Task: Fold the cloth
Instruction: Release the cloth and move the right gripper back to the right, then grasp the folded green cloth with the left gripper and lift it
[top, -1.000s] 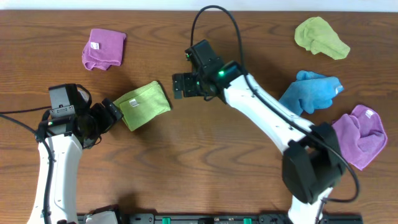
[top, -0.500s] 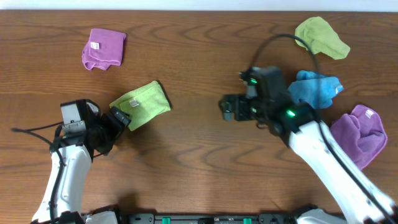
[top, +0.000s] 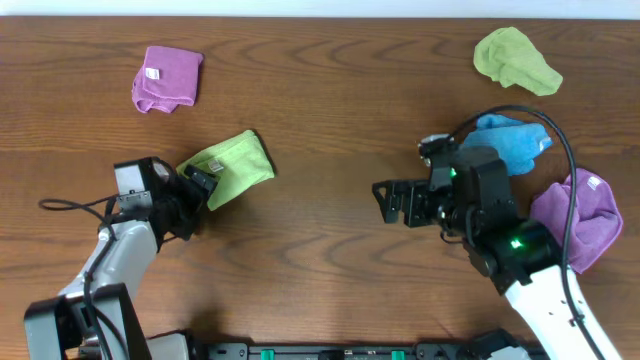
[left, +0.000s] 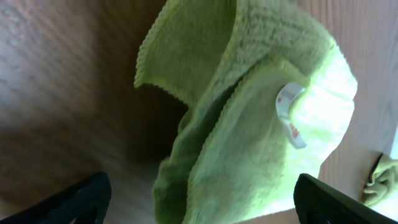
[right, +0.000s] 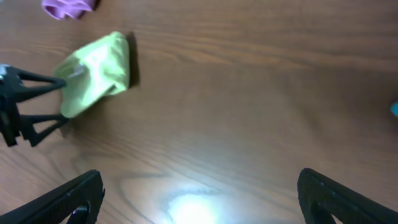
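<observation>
Overhead: the green cloth (top: 235, 168) lies folded on the worktop (top: 320, 260), left of centre. The left jaws stand apart at its lower-left edge; the right jaws, also apart, are well clear. Left wrist: the cloth (left: 249, 124) sits just ahead of the jaws. It looks soft, light and limp, so grip a free corner. Right wrist: the cloth (right: 96, 71) lies far off.

Brown wood-grain table (top: 330, 270) w/ bright light glare (right: 189, 205) on it.

The cloth (top: 235, 165) is lime green, its tag (left: 290, 116) white, the table (top: 320, 270) brown wood-grain.
</observation>
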